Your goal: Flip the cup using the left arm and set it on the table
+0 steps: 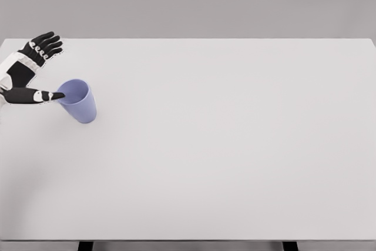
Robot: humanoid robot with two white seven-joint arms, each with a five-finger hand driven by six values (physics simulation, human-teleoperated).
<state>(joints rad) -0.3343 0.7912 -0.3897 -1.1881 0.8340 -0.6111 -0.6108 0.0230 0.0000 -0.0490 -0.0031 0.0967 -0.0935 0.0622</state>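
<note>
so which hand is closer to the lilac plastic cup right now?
Left. The left hand sits at the lilac plastic cup on the white table, its thumb reaching the rim, other fingers spread above. The right hand is out of view.

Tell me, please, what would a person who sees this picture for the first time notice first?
The eye goes first to the blue cup at the left side of the wide white table; it seems to stand with its open mouth up, tilted toward the left. Next is the left hand, black and white, at the left edge: its thumb reaches to the cup's rim while the other fingers are spread above, away from the cup.
</note>
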